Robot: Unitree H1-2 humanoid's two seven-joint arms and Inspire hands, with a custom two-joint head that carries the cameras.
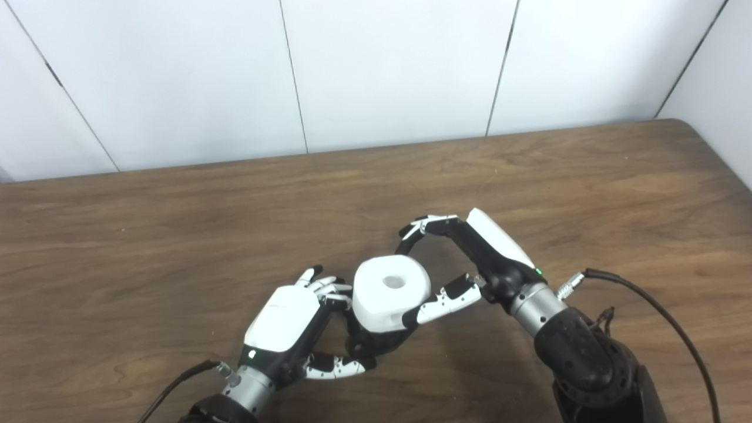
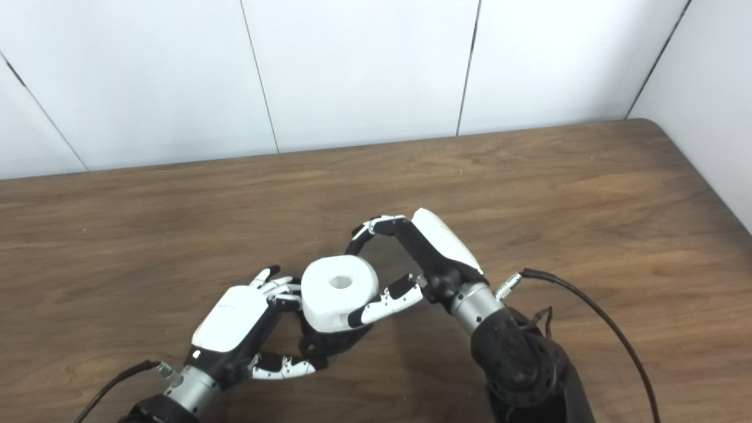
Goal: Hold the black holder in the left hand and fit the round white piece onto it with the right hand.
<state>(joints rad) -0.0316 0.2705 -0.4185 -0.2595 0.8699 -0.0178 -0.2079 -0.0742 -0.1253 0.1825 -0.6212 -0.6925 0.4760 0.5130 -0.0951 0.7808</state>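
The left hand [image 1: 288, 320] grasps the black plastic holder [image 1: 370, 342]; on it, the round white piece with a centre hole [image 1: 389, 292], grasped by the right hand [image 1: 470, 258].

Matt wood-grain table [image 1: 176, 235]; smooth white plastic-looking round piece [image 1: 385, 296]; glossy white shell on left robot hand [image 1: 282, 320]

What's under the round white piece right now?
The black holder, gripped by the left hand. The round white piece, in the right hand, covers its top; whether it's seated can't be seen.
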